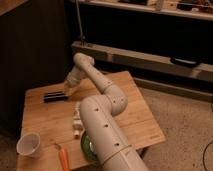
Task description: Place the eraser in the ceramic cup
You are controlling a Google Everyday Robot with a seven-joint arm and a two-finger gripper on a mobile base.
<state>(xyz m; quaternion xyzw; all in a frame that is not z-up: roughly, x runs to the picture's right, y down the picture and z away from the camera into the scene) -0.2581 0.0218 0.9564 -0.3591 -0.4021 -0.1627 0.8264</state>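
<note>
The eraser (pixel 55 96), a long black block, lies flat on the wooden table (pixel 120 105) near its far left corner. My gripper (pixel 66 89) hangs low at the eraser's right end, touching or nearly touching it. The ceramic cup (pixel 29 145), small and white, stands upright at the table's near left corner, well apart from the eraser. My white arm (pixel 102 125) reaches from the bottom of the view across the table to the gripper.
A white tube (pixel 77 120) lies mid-table beside the arm. An orange carrot (pixel 63 157) lies at the front edge. A dark green plate (pixel 89 146) is partly hidden by the arm. A dark wall and a shelf stand behind the table.
</note>
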